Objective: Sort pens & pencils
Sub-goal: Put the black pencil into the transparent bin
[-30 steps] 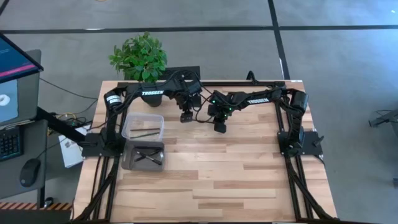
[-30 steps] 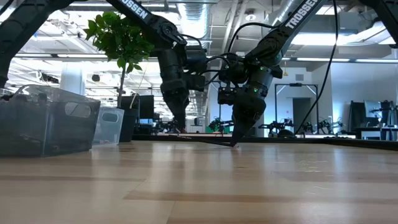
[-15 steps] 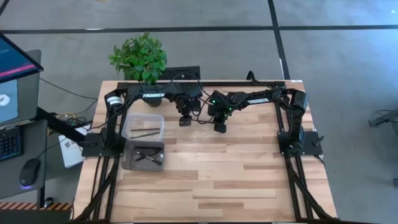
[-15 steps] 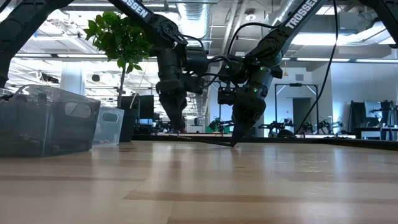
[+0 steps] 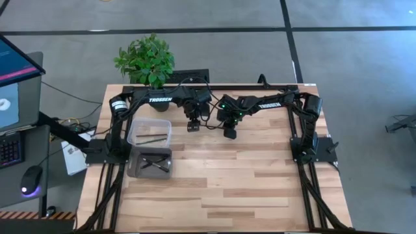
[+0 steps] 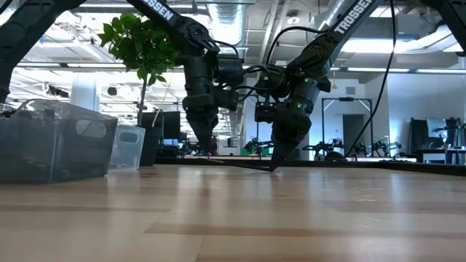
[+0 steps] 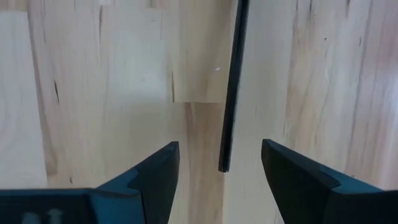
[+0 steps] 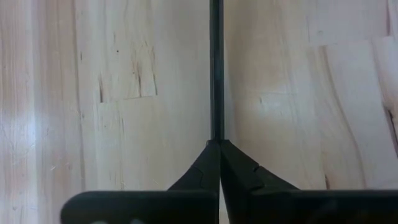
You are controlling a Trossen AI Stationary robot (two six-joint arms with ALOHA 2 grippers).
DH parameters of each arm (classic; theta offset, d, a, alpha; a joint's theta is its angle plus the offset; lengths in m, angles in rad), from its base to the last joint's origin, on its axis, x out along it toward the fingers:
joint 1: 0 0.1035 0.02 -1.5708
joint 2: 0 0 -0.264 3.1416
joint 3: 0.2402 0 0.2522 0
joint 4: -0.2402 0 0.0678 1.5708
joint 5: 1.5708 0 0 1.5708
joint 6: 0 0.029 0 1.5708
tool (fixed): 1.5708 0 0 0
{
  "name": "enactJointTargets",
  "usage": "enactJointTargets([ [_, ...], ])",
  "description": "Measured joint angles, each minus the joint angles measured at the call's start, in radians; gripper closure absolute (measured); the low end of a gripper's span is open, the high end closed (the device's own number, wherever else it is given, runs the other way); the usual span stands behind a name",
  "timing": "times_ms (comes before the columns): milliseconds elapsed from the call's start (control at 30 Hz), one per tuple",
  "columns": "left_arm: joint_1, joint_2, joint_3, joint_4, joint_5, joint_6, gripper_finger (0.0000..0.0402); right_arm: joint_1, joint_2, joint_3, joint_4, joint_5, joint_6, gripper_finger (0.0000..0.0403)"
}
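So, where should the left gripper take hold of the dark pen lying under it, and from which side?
Grip the dark pen on its thin shaft, just behind the end lying between the open fingers of the left gripper. Come straight down from above, fingers across the shaft: it lies flat on the wooden table, so only its two long sides are free.

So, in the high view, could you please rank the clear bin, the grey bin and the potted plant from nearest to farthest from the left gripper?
From the left gripper:
1. Clear bin, on its left.
2. Grey bin, in front of the clear bin.
3. Potted plant, beyond the table's back edge.
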Motion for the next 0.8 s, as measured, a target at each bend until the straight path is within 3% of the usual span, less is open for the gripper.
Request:
enactJointTargets([
  [267,-0.015,0.066,0.0,0.01,-0.006,0.025,0.0203,0.0,0.0,-0.001,0.002,-0.001,-0.001,0.0378],
  [467,-0.024,0.091,0.001,0.027,-0.074,0.048,0.0222,0.0,0.0,-0.001,0.011,-0.001,-0.009,0.0379],
  [600,-0.024,0.097,0.001,0.027,-0.098,0.061,0.0261,0.0,0.0,-0.001,0.012,-0.001,-0.009,0.0376],
  [800,-0.024,0.099,0.001,0.027,-0.109,0.089,0.0349,0.0,0.001,-0.002,0.019,-0.001,-0.015,0.0381],
])
